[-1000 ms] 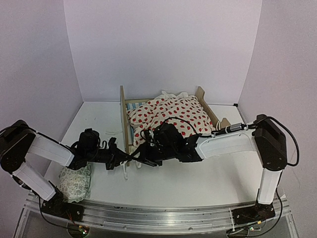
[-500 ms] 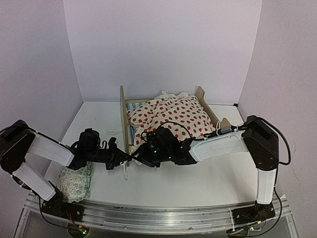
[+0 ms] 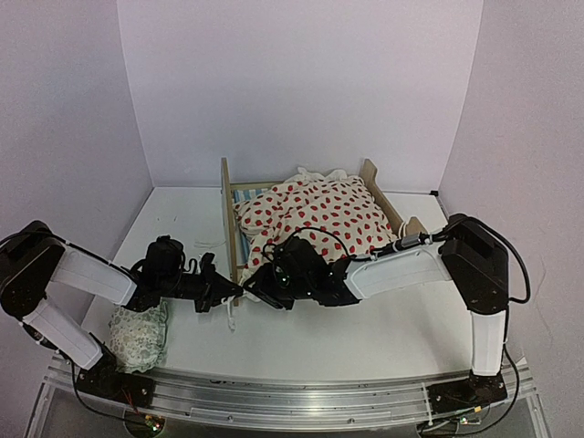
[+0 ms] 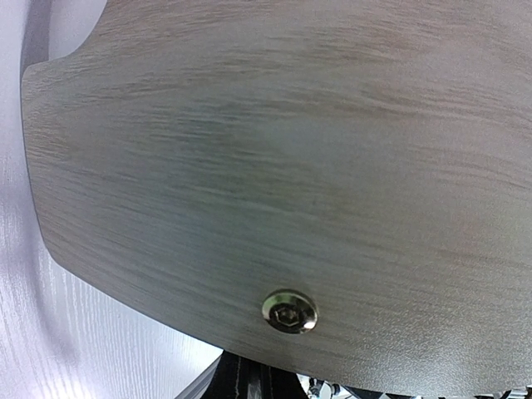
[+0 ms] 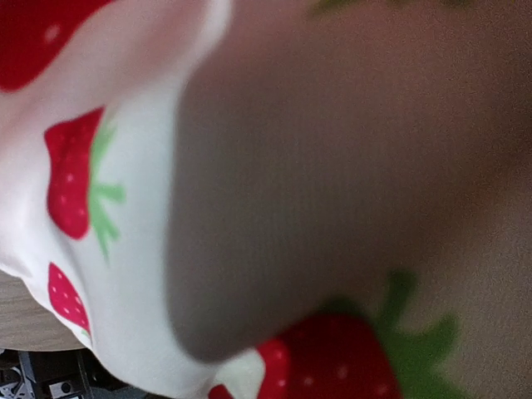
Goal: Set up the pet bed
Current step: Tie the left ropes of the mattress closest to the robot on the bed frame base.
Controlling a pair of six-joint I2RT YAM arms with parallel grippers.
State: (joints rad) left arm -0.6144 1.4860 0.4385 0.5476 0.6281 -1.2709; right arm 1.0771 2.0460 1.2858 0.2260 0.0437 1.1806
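Pet bed [image 3: 225, 212] beneath heaped strawberry blanket [image 3: 321, 212]

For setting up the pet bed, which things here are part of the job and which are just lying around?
Part of the job: wooden pet bed, striped mattress inside it, strawberry-print blanket heaped on top.
Lying about for now: small green-patterned pillow on the table beside the left arm.

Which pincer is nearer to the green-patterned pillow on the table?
Left. The left pincer is at the pet bed's board, right of the pillow; the right pincer is farther right, in the blanket.
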